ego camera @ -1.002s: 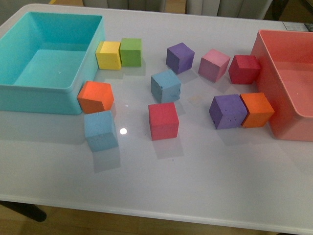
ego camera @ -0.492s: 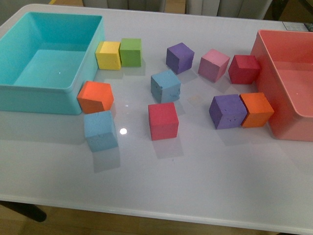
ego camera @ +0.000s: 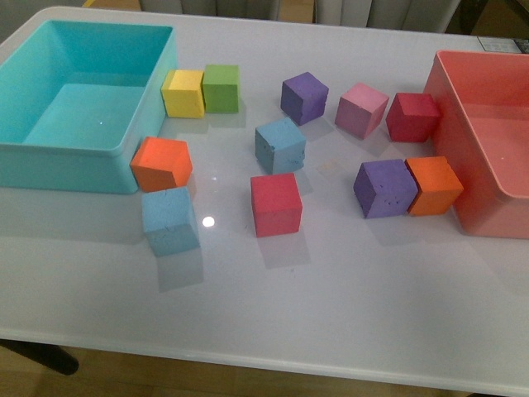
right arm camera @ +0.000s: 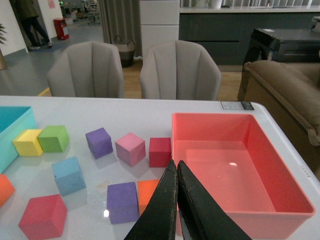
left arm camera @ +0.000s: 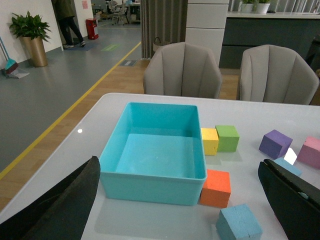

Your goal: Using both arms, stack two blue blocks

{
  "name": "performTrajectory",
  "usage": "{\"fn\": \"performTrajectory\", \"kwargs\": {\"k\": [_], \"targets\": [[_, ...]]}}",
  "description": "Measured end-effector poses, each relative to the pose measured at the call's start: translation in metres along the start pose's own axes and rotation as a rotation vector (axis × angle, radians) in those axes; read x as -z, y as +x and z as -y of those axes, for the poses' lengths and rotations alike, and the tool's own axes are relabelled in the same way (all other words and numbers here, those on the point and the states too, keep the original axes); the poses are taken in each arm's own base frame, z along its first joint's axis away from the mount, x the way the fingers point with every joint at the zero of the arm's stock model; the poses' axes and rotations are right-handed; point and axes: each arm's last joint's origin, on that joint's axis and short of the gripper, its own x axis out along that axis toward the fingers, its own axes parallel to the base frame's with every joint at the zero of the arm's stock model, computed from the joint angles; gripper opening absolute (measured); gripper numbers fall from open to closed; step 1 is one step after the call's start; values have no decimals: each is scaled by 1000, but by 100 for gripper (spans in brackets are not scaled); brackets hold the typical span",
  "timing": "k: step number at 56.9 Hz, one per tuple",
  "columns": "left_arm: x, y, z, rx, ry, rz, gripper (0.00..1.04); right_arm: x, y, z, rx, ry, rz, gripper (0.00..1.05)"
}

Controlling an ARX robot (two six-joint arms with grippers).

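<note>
Front view: a teal bin takes up the far left of the white table. An orange cube sits at the bin's near right corner. Right in front of that cube, the nearer blue block lies flat on the table. The farther blue block rests mid-table, well apart from the first, with a red cube just in front of it. Both blue blocks stand singly. Further right, a purple cube touches a second orange cube beside the coral bin.

Left wrist view: the left gripper hangs above the table and looks forward over the teal bin. Its black fingers are spread wide and hold nothing.

Right wrist view: the right gripper hovers above the table. Its fingers are pressed together, empty, with the tips pointing over the purple and orange pair.
</note>
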Motion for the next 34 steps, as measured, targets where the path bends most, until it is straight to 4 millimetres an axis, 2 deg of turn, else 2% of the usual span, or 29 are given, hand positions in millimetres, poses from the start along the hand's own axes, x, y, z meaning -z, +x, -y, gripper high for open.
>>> {"fn": "performTrajectory", "kwargs": {"k": [15, 24, 34], "targets": [[0, 0, 0, 0, 0, 0, 96, 0, -5, 0, 0, 0, 0, 2], [0, 0, 0, 0, 0, 0, 96, 3, -15, 0, 1, 0, -9, 2], [0, 0, 0, 0, 0, 0, 96, 3, -16, 0, 1, 0, -6, 2]]}}
